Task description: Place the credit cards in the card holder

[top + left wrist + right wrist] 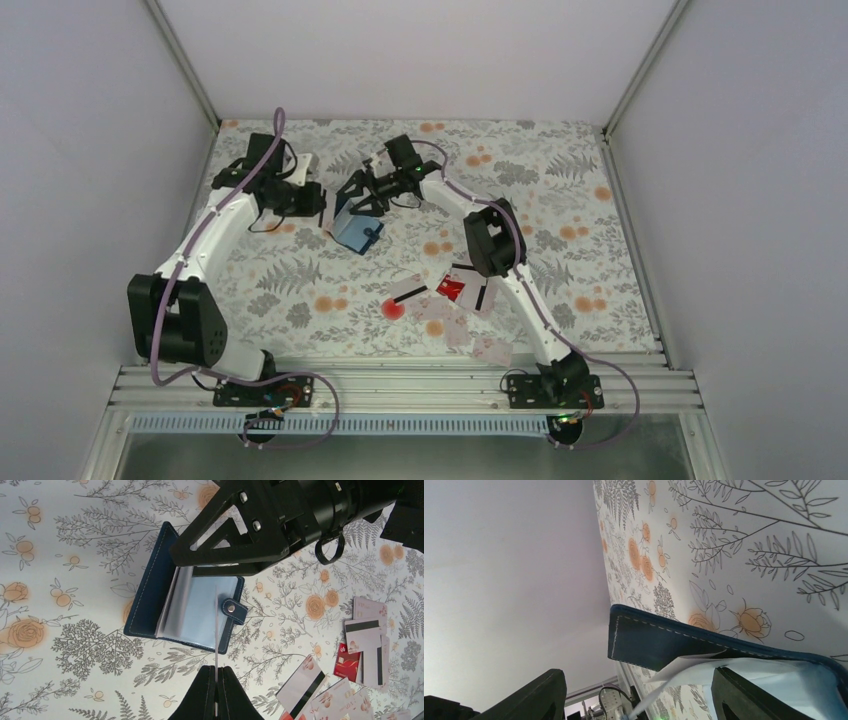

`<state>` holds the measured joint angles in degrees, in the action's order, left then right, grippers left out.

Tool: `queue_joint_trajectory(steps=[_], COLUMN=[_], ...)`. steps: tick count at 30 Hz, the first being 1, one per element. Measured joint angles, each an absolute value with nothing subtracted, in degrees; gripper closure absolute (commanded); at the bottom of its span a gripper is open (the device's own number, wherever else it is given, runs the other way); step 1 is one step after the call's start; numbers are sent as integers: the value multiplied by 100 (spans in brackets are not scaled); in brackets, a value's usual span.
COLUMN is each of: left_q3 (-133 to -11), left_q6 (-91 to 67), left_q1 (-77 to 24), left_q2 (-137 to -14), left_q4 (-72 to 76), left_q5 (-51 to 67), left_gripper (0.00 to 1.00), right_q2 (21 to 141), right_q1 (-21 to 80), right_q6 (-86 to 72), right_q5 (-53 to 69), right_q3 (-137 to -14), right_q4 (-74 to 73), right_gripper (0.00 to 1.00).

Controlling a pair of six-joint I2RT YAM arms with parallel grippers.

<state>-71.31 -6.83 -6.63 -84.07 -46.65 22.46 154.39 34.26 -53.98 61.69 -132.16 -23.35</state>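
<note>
The dark navy card holder (357,232) lies open on the flowered table, pale pockets up (200,612), snap tab at its right edge. My left gripper (216,669) is shut on a whitish credit card (216,630), seen edge-on, whose far edge reaches over the open pockets. My right gripper (182,562) is open at the holder's far side, one finger on the pocket leaves; its own view shows the raised navy cover (659,642) and a lifted leaf (704,667). Several loose cards (445,305), one red (347,662), lie to the right.
The loose cards (365,640) lie beside the right arm's forearm (490,240). Grey walls enclose the table on three sides. The left arm's gripper (318,205) and the right arm's gripper (352,203) stand close together over the holder.
</note>
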Motion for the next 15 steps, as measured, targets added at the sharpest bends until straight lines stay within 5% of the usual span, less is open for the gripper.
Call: queue_joint_trajectory(steps=[15], left_q3=[-6995], left_q6=[-508], left_q1=[-1249], left_q2=[-9043], left_q4=[-4320], left_q5=[1942], left_gripper=[98], right_q2=[15826], right_q1=[3422], right_q6=[-5424], right_q5=[6469], right_q3=[-13349], right_q4=[-2073], right_gripper=[25])
